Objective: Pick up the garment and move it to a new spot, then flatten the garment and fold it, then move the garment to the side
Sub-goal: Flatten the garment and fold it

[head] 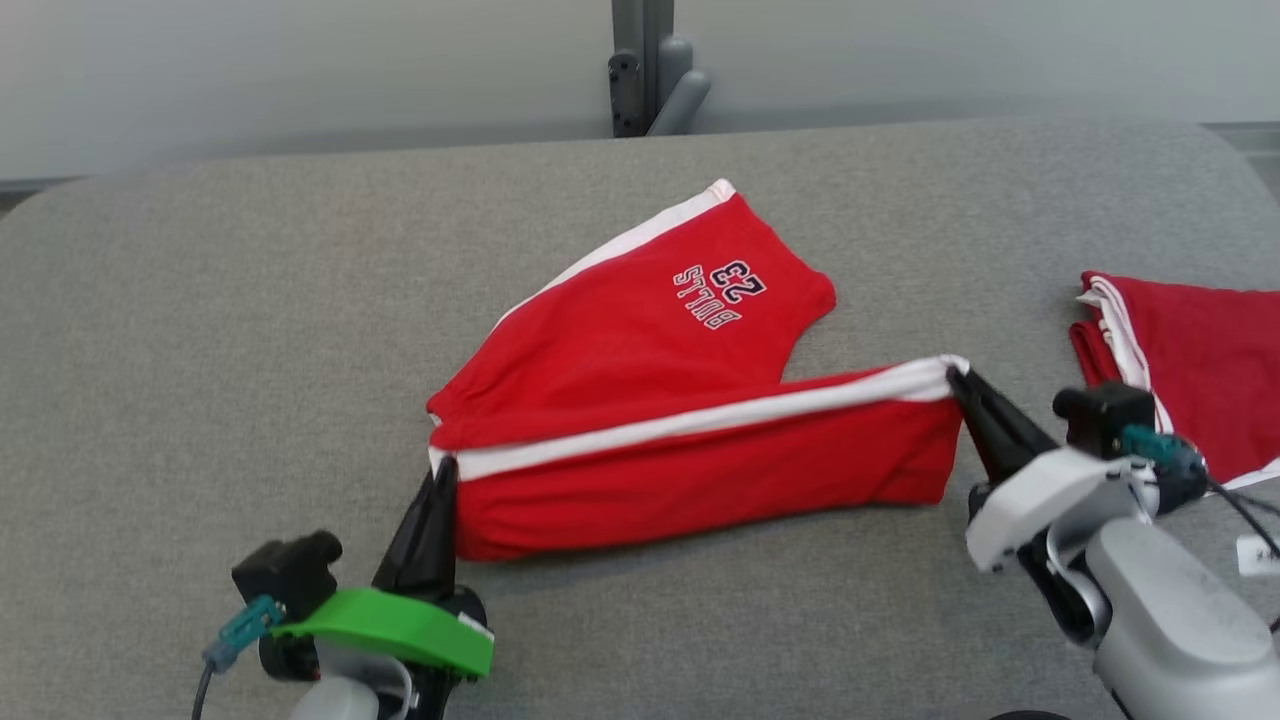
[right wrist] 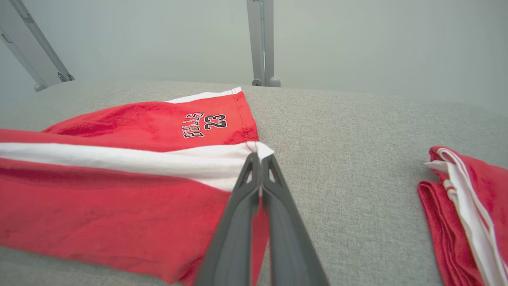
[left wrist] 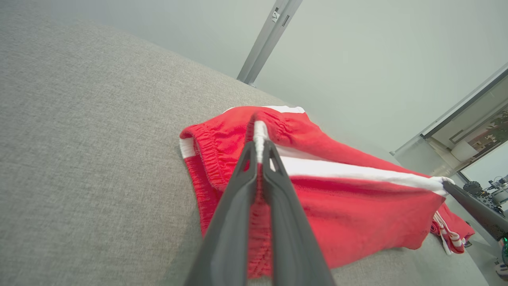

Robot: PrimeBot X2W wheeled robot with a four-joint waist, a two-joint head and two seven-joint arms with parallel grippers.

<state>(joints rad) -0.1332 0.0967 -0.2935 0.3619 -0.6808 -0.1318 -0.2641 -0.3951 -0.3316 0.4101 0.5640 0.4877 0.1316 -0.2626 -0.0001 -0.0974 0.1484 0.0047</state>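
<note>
Our left gripper [head: 445, 465] is pressed together on cloth. In the left wrist view its two dark fingers [left wrist: 260, 143] pinch the gathered waistband of a pair of red jersey shorts [head: 650, 330] with white side stripes, right where the stripe meets the elastic. Our right gripper [head: 958, 378] is likewise closed on the same stripe at the other end, nipping the corner of the leg hem [right wrist: 260, 157].

Between the two grips the near leg of the shorts [right wrist: 119, 198] is raised off the grey fabric-covered surface [head: 200, 300]. It is drawn out so that the white stripe runs as a fairly straight upper edge, with red cloth hanging below it down to the surface. We judge that we hold it at both ends of the stripe to keep that edge taut, so the leg can be carried over as one flat panel rather than bunching.

The far leg, printed "BULLS 23", lies flat near the middle of the surface and splays away from the held leg. That suggests the fold is under way, with the near leg meant to be laid over it.

Well to our right lies a second, folded red-and-white garment [head: 1200, 360], apart from the shorts and just beside our right arm. It likely marks the side where finished pieces go. Behind the surface stands a grey metal post [head: 640, 60].
</note>
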